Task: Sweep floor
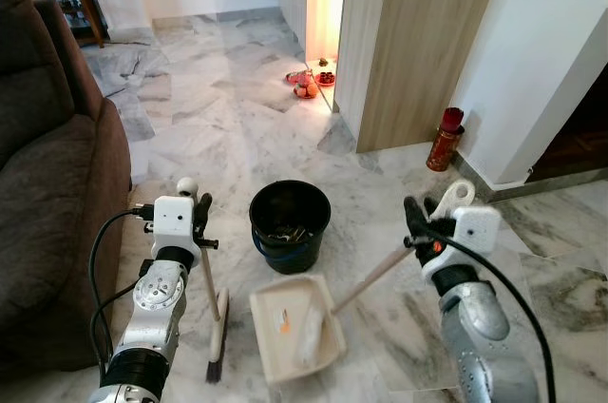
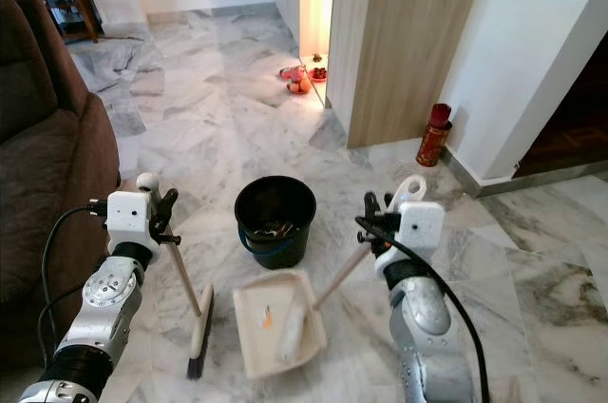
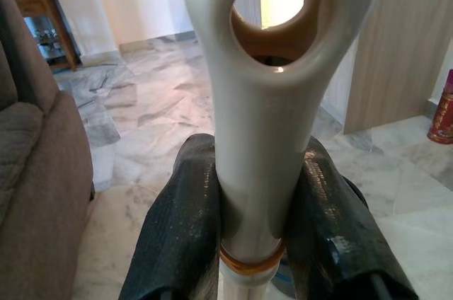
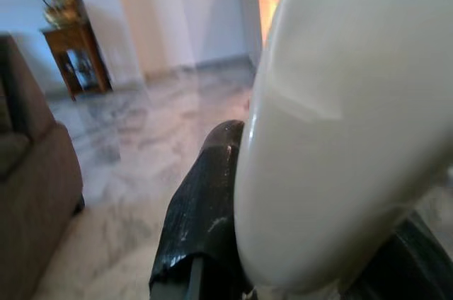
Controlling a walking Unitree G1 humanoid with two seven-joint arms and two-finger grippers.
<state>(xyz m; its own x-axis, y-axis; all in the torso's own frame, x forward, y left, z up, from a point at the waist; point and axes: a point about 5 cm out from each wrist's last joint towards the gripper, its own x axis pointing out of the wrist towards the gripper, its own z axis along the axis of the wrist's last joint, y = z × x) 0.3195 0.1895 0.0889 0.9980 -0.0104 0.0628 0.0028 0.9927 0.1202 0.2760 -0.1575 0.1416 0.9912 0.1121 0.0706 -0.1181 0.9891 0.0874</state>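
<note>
Left eye view, left to right: my left gripper (image 1: 197,210) is clamped on the broom (image 1: 215,322) handle, whose brush head rests on the floor (image 1: 199,108) just left of the dustpan (image 1: 294,329). My right gripper (image 1: 418,222) is clamped on the dustpan's handle, which slants down-left to the pan. The black bucket (image 1: 290,222) stands just beyond the pan, nearer my right arm's load, so I judge the tipping is the right arm's job.

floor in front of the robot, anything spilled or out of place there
Nothing looks spilled. The debris sits inside the dustpan, held by the right gripper, and in the black bucket. The broom, in the left gripper, rests bristles-down. One oddity: red and orange items lie by the lit cabinet opening.
</note>
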